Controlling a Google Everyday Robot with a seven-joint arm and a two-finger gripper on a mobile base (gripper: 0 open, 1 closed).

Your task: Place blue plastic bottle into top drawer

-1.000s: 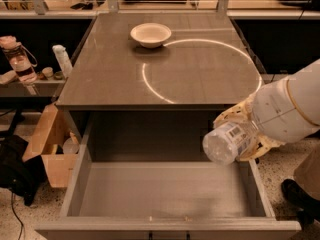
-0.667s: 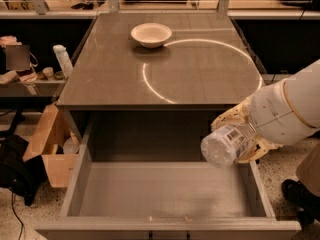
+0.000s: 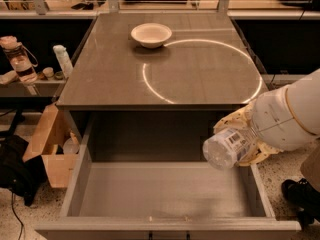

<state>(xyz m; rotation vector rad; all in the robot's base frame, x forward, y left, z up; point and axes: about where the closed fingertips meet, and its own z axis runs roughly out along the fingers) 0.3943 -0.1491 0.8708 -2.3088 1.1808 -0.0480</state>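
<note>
1. Since a second ago the blue plastic bottle (image 3: 224, 148) has sunk slightly and the arm has barely shifted.
2. The bottle lies tilted on its side in the air over the right rear part of the top drawer (image 3: 165, 227), its base facing the drawer's front and not touching the drawer's floor.
3. The pincer (image 3: 243, 138) is clamped around the bottle, with yellowish fingers (image 3: 234, 119) above and below it, just over the drawer's right wall.
4. The drawer is pulled fully out, its grey inside bare.
5. Behind and above the drawer, the surface (image 3: 200, 79) carries a white bowl (image 3: 151, 34) near its far edge.
6. Left of the drawer stands an open cardboard box (image 3: 49, 149).
</note>
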